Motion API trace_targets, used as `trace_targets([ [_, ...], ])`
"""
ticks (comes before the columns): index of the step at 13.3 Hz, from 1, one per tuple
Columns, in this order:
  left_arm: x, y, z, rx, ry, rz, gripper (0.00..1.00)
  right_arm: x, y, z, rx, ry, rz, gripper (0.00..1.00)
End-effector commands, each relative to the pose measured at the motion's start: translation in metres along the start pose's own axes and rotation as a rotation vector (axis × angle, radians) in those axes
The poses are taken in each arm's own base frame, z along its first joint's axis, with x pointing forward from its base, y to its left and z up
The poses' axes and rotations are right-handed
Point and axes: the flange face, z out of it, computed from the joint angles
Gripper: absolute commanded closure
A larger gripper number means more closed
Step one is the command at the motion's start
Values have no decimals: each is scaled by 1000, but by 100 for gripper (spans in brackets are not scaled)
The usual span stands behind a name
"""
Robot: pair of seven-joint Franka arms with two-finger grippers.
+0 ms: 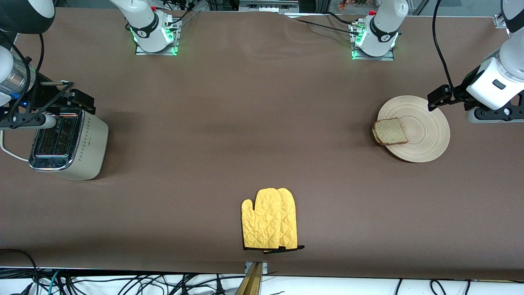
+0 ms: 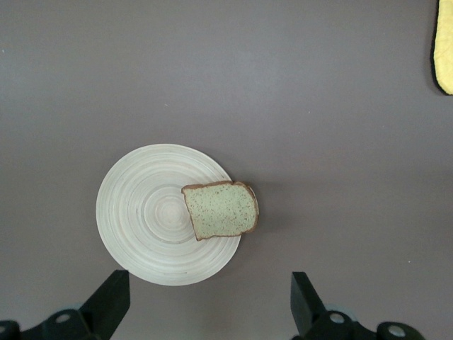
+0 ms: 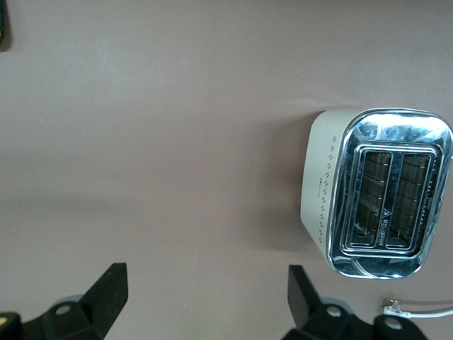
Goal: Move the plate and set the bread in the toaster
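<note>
The plate (image 1: 425, 139) looks like pale, matt wood, its face cut with fine concentric grooves. On it the bread (image 1: 390, 131) has a rough, speckled crumb and a darker, dull crust. The toaster (image 1: 67, 141) wears a mirror-bright chrome top that throws reflections, over smooth, cream, satin sides with a small dot pattern. The oven mitts (image 1: 270, 219) are quilted yellow cloth with dark edging. The table (image 1: 245, 123) carries a matt brown covering, smooth and slightly creased.
</note>
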Motion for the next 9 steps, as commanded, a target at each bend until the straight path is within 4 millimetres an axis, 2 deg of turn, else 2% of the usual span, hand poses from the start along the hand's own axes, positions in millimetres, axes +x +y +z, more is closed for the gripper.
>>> trace_targets([
  [1,2,-9,1,-27,-32,8,0,0,1,-3,13,4,2,0],
  [3,5,-13,19,-42,-93,66,0,1,1,-2,13,2,2,0],
  [6,6,-45,46,-95,-185,183,0,1,1,-2,13,2,2,0],
  [9,0,-130,84,-294,-187,192,0,0,1,-2,13,2,1,0],
])
